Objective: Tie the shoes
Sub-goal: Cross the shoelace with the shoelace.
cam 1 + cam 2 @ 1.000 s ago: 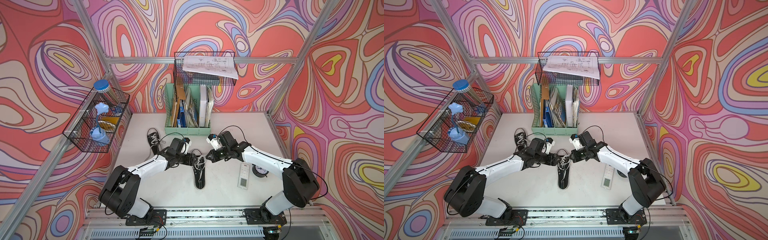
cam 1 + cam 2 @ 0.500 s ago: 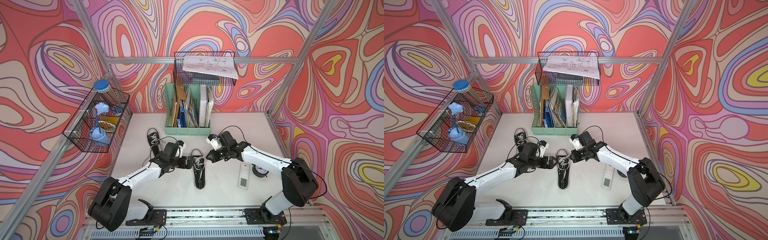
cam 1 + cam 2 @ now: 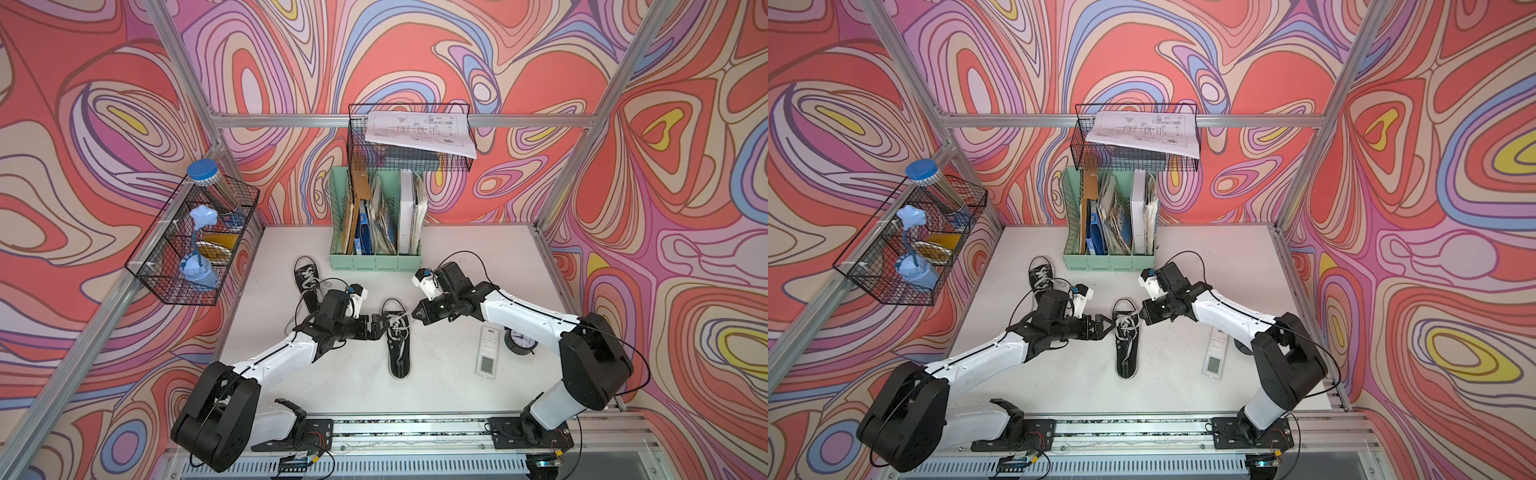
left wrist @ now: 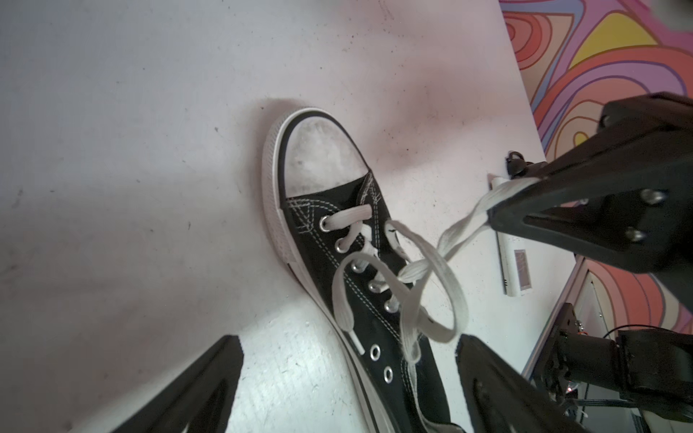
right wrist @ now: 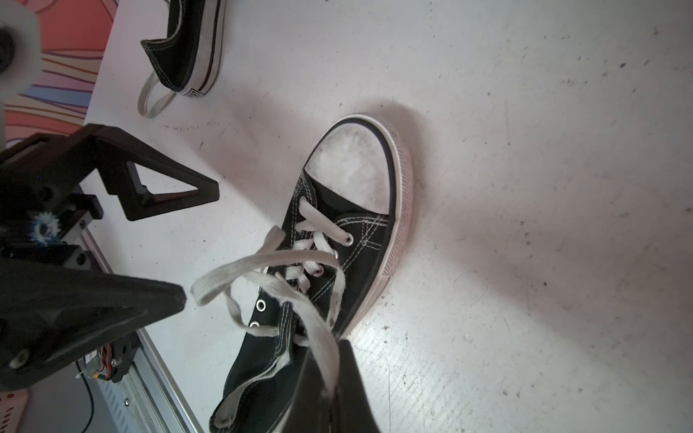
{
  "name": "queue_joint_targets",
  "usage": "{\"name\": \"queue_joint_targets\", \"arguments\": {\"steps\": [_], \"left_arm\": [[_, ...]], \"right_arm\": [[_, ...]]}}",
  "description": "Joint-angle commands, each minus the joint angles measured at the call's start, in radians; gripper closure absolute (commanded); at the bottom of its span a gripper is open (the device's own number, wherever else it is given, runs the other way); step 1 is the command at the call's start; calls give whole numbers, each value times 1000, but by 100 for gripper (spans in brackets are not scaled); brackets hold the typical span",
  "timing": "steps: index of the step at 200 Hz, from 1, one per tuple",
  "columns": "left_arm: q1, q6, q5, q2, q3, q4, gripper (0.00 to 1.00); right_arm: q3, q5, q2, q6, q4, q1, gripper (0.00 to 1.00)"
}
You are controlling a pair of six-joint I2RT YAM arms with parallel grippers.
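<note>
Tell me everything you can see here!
Sneakers: two, black, white laces; middle sneaker between the grippers, back sneaker nearer the organiser.
File organiser: one, mint green, back of table.
Wire baskets: two, black; left basket hanging left of the table, back basket above the organiser.
Jar: one, clear, blue lid, in left basket.
Remote control: one, white, right of middle sneaker.
Alarm clock: one, black, beside remote.
Left gripper: one, black, open, beside middle sneaker.
Right gripper: one, black, shut on lace.

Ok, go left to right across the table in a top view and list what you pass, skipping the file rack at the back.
Far shoe → left claw → near shoe → right claw → remote control → alarm clock.
</note>
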Motion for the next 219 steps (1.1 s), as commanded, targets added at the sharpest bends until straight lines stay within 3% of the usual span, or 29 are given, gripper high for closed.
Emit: {"name": "queue_joint_targets", "arguments": {"steps": [1, 92, 177, 219], "left_arm": [[6, -13, 56, 7, 51, 55, 4], [6, 60, -60, 160, 190, -45, 2], [7, 136, -74, 316, 291, -186, 2], [7, 127, -29, 330, 279, -167, 1]], "right_arm": [[10, 20, 15, -16, -3, -8, 100], [-21, 43, 11, -27, -8, -26, 100], [-5, 5, 73, -6, 45, -28, 100], [23, -124, 137, 44, 137, -26, 100]]}}
